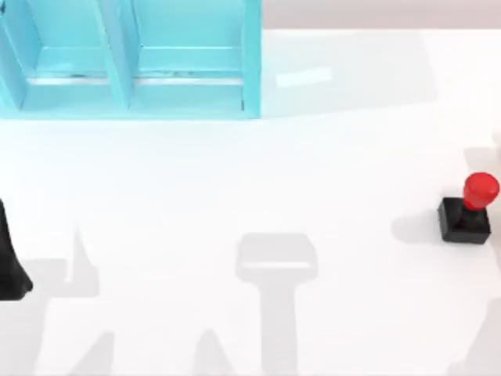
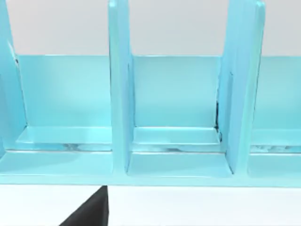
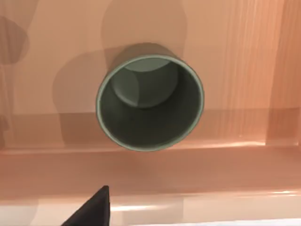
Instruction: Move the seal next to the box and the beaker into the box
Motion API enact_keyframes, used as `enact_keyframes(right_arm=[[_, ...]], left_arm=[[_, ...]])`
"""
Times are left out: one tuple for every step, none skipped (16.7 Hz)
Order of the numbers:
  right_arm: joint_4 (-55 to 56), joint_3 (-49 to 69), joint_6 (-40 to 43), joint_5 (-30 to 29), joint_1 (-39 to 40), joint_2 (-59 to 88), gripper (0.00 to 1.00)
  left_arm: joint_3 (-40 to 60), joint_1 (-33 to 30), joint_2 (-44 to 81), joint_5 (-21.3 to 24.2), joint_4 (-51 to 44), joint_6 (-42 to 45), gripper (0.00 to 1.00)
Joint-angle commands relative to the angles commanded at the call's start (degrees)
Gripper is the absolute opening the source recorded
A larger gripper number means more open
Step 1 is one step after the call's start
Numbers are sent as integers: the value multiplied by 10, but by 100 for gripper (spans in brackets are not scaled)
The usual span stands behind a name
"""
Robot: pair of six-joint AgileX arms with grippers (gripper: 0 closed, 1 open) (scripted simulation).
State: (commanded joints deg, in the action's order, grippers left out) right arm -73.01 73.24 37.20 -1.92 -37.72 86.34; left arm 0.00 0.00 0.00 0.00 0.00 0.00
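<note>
Progress is judged as half made: the beaker is seen upright inside a peach-walled box in the right wrist view, nothing gripping it. The seal is seen on the tabletop, far right of the blue shelf, and is judged not yet moved. Whether either arm's fingers are spread or closed cannot be told.

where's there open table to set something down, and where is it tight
The widest bare patch is the middle of the table, bordered by the blue shelf at the back left and the seal at the right edge. It is tight inside the box, where the beaker sits close to the wall.
</note>
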Motion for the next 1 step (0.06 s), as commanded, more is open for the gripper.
enact_keyframes(right_arm=[[0, 0, 0, 0, 0, 0, 100]], left_arm=[[0, 0, 0, 0, 0, 0, 100]])
